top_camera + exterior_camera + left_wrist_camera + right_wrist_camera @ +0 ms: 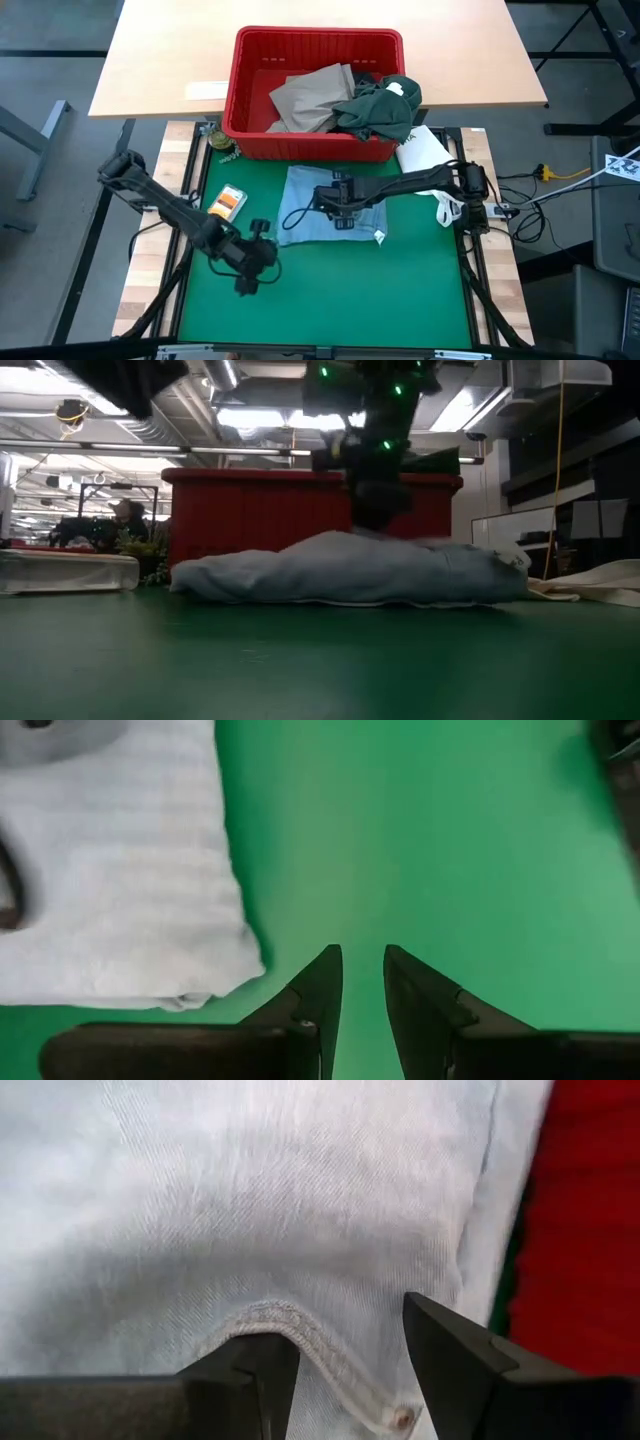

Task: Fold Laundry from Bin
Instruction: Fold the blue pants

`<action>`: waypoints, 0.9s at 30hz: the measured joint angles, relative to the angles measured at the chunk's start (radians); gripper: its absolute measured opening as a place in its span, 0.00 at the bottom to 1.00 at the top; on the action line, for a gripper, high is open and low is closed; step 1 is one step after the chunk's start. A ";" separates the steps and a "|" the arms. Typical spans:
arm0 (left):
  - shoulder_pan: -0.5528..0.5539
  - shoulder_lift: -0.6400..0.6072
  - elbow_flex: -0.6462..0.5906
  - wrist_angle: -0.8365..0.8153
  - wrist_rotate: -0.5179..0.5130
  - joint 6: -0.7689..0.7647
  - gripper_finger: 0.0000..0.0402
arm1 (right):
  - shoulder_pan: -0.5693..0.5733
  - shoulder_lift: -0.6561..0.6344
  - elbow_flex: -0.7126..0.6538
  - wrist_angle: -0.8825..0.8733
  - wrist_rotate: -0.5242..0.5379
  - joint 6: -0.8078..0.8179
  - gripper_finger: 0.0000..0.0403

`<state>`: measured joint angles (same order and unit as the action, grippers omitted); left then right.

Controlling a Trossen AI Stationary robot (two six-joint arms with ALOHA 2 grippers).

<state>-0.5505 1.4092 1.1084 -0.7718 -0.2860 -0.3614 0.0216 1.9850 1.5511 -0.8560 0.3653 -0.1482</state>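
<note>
right gripper hovering fingers apart over the light blue garment, probably to flatten it | garment lying on table beside bin | left gripper waiting clear, fingers slightly apart, empty

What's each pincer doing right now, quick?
Left pincer: open, empty, over bare green mat.
Right pincer: open, down on the light blue garment, no clamp visible.
</note>
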 joint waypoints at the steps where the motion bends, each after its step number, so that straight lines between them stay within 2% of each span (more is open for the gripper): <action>1: -0.012 -0.014 0.000 -0.005 -0.011 -0.009 0.18 | 0.003 0.000 0.020 0.004 0.002 0.000 0.44; 7: -0.069 -0.053 0.000 -0.006 -0.104 -0.022 0.18 | 0.033 -0.003 0.047 0.174 0.010 -0.048 0.44; 11: -0.094 -0.054 0.000 -0.007 -0.120 -0.027 0.18 | 0.040 -0.003 0.047 0.192 0.046 -0.067 0.44; 15: -0.108 -0.054 0.000 -0.006 -0.121 -0.031 0.18 | 0.036 -0.003 0.047 0.108 0.066 -0.058 0.44; 24: -0.123 -0.054 0.000 -0.006 -0.122 -0.055 0.18 | 0.035 -0.003 0.040 -0.227 0.124 0.086 0.44; 27: -0.127 -0.054 0.000 -0.006 -0.122 -0.055 0.18 | 0.036 -0.003 0.041 -0.241 0.124 0.118 0.44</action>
<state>-0.6773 1.3552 1.1088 -0.7780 -0.4080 -0.4166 0.0573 1.9820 1.5919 -1.0973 0.4892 -0.0303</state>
